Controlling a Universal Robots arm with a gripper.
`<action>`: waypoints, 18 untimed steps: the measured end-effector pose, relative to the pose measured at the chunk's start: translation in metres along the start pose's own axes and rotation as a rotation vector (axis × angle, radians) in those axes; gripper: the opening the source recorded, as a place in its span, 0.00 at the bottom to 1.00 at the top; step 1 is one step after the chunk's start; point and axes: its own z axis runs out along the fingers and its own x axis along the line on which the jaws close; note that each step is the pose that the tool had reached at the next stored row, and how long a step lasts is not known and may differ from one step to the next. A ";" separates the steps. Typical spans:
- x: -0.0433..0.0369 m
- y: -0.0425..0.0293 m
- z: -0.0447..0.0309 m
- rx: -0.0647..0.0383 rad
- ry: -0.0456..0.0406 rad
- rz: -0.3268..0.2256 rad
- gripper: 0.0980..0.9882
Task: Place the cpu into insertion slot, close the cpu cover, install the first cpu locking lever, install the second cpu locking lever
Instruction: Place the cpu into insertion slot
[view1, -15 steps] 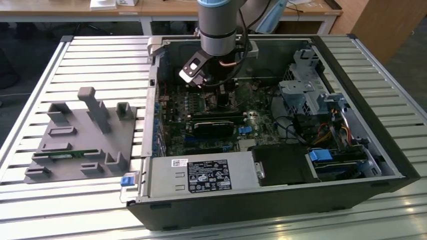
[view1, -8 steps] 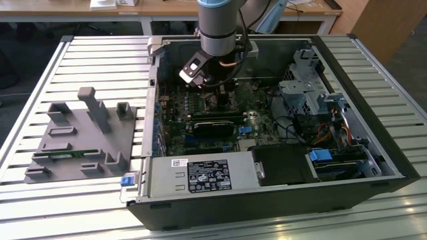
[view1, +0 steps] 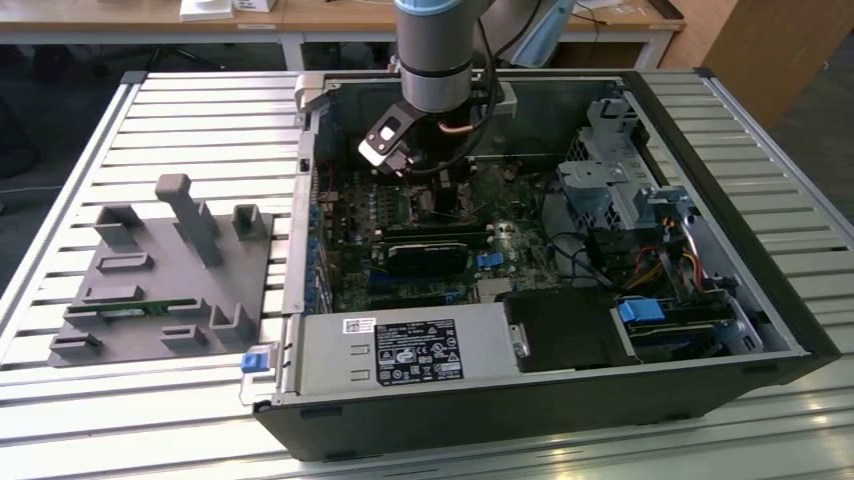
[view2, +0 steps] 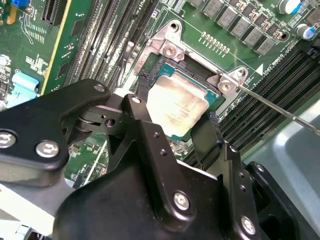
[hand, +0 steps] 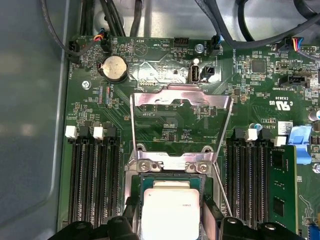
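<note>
Gripper (view2: 176, 117) straddles cpu (view2: 175, 100); first wrist view shows cpu cover (hand: 181, 97) open.

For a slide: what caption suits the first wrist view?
End effector straddles the cpu in the insertion slot, with the cpu cover flipped open.

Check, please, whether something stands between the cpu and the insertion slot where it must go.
Nothing visible does. The cpu cover is swung open, away from the insertion slot, and the thin lever lies off to one side. The cpu, straddled by the pincer, is directly at the slot.
</note>
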 end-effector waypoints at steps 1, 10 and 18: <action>-0.0005 0.0000 0.0000 0.000 0.0000 0.000 0.58; -0.0017 0.0000 -0.0001 0.000 -0.0002 0.000 0.50; -0.0016 0.0001 0.0000 0.000 0.0000 0.000 0.58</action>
